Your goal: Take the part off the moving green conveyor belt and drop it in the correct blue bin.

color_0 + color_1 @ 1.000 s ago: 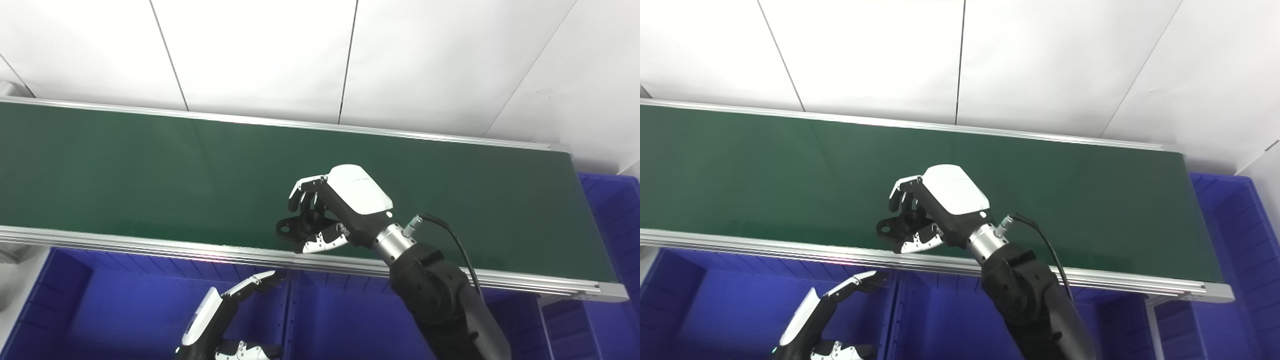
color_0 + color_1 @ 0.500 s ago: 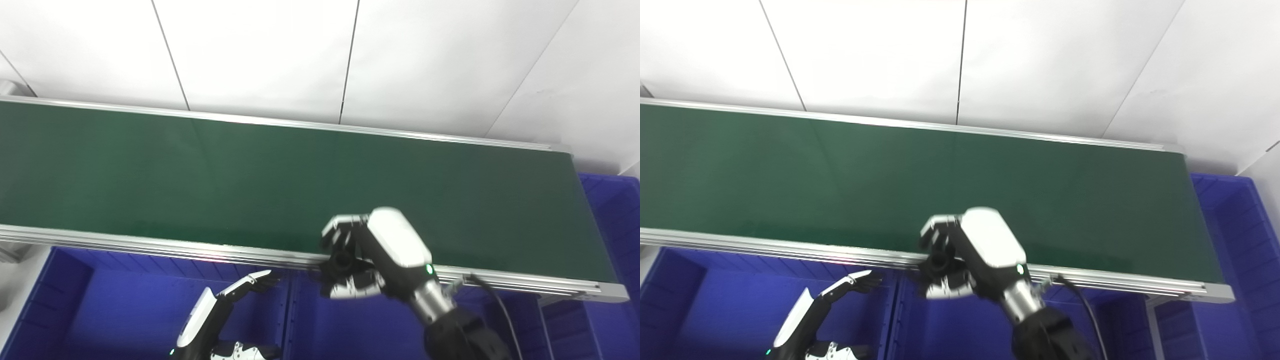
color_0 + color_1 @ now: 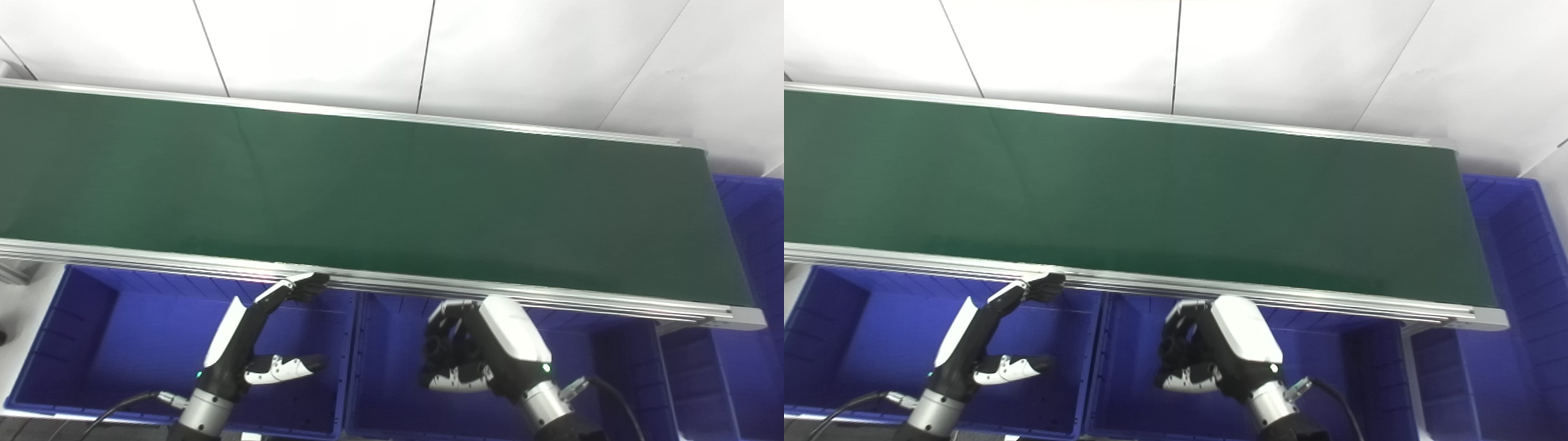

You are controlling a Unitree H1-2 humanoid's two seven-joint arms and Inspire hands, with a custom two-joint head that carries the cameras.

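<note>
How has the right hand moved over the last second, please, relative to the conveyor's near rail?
Yes. The right hand, shut on the black part, has come back off the green belt, across the near rail, and now hangs over the middle blue bin.

Green conveyor belt (image 3: 367,184) bare — open passage; its near rail (image 3: 380,283) seemingly overhangs the blue bins (image 3: 398,392).

The small black part (image 3: 442,350) is mostly hidden inside the curled white-and-black right hand (image 3: 484,358); the long green conveyor belt (image 3: 367,190) is cut off at the picture's left edge.
</note>
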